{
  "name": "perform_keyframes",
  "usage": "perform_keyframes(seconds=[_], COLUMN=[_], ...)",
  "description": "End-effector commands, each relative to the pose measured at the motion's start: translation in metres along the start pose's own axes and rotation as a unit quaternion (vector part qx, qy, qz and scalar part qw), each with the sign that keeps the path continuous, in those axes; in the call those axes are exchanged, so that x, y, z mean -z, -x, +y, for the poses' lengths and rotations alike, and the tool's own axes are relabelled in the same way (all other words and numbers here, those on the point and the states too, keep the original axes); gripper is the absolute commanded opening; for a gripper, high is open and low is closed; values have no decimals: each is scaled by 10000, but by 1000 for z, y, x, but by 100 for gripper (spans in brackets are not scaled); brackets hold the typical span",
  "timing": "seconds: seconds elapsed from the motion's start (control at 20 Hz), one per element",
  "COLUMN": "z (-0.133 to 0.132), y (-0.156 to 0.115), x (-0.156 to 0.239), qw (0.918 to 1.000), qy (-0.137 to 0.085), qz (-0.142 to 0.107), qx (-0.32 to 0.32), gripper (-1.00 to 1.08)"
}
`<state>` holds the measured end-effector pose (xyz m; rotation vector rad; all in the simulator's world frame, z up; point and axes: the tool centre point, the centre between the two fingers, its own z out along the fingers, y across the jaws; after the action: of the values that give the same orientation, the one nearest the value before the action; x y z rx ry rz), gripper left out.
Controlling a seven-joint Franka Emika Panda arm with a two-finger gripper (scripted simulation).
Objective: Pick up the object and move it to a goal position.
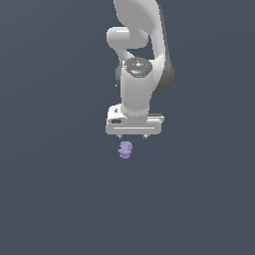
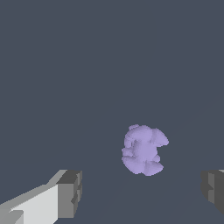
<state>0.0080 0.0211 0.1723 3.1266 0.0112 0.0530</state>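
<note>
Two grey fingertips (image 2: 70, 192) stand closest to the wrist camera, one at each side of the picture and set well apart, so the hand (image 2: 142, 194) is spread wide with nothing between the pads. Just beyond the gap between them lies the object (image 2: 143, 150), a small lumpy lavender-purple blob, touching neither finger and sitting somewhat nearer the finger seen only as a dark block at the picture's edge. It rests against a plain dark slate-blue surface (image 2: 87, 65) that fills the rest of the wrist view.

From the exterior view, the white arm (image 1: 139, 55) points straight down, and the hand (image 1: 132, 136) hangs just above the object (image 1: 125, 149), with a thin gap of background showing between them. Only the short tips of the fingers show under the hand's broad white body. The object lies slightly off the hand's centre, toward the exterior view's left.
</note>
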Motion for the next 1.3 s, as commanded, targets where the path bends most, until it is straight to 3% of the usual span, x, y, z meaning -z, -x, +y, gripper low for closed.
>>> perform_keyframes(seconds=[0.0, 0.5, 0.9, 1.25], z=[5, 28, 29, 29], y=[1, 7, 8, 10], x=[-12, -62, -70, -104], qw=[9998, 9945, 9942, 9940], qy=[-16, -54, -53, -53], qz=[-36, -169, -178, -177], qx=[-194, -1036, -1057, -1081], gripper=[100, 100, 100, 100])
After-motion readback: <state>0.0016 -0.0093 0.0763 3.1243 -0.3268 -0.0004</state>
